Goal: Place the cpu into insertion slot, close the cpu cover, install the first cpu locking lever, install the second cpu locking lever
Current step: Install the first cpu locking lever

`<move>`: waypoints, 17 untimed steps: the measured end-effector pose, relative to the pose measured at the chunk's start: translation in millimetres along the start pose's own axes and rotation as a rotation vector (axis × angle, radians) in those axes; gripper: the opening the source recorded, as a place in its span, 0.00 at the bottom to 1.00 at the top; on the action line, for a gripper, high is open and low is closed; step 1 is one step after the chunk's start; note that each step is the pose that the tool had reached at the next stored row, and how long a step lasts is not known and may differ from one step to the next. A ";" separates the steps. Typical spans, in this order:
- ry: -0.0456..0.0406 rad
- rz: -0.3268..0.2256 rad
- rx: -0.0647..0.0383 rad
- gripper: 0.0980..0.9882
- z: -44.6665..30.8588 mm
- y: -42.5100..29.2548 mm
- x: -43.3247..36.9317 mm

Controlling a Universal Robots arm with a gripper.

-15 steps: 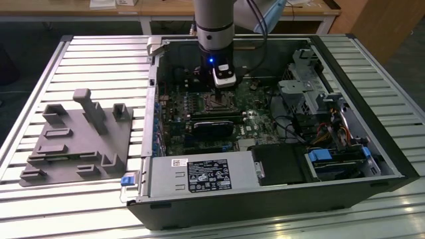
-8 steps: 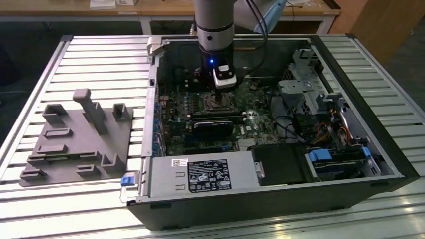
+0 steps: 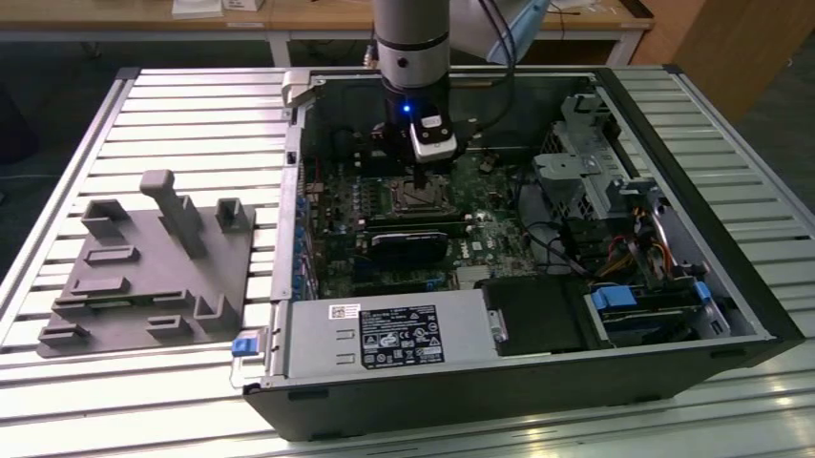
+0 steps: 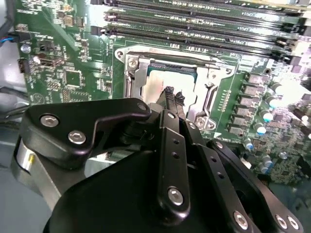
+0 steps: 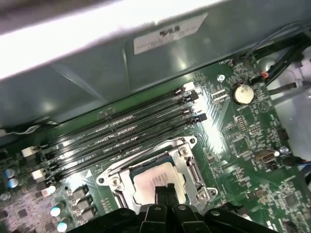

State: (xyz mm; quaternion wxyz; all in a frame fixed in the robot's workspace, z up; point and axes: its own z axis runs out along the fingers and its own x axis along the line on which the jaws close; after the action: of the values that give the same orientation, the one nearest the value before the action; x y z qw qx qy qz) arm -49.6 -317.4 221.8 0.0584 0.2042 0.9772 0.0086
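In the upper centre of the exterior view, the gripper [image 3: 427, 174] hangs just above the insertion slot [image 3: 418, 197] in the green board [image 3: 491, 234]. In the first wrist view the cpu [image 5: 154, 175] lies in the slot with the cpu cover [image 5: 190, 167] flat around it. The jaws stand narrow, tips close together over the chip.

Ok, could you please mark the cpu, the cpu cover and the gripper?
cpu [image 5: 154, 180]: first wrist view, on its silver top.
cpu cover [image 5: 191, 169]: first wrist view, on the frame's side bar.
gripper [image 5: 165, 191]: first wrist view, between its two fingertips.
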 end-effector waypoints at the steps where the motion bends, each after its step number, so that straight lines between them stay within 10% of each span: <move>1: 0.0001 -0.001 0.000 0.01 -3.2 0.1 -0.3; 17: -0.0010 -0.082 0.025 0.01 -9.9 0.3 -1.1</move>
State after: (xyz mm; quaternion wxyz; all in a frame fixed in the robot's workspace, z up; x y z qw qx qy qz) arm -49.6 -317.4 231.8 0.0566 0.1649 0.9847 -0.0060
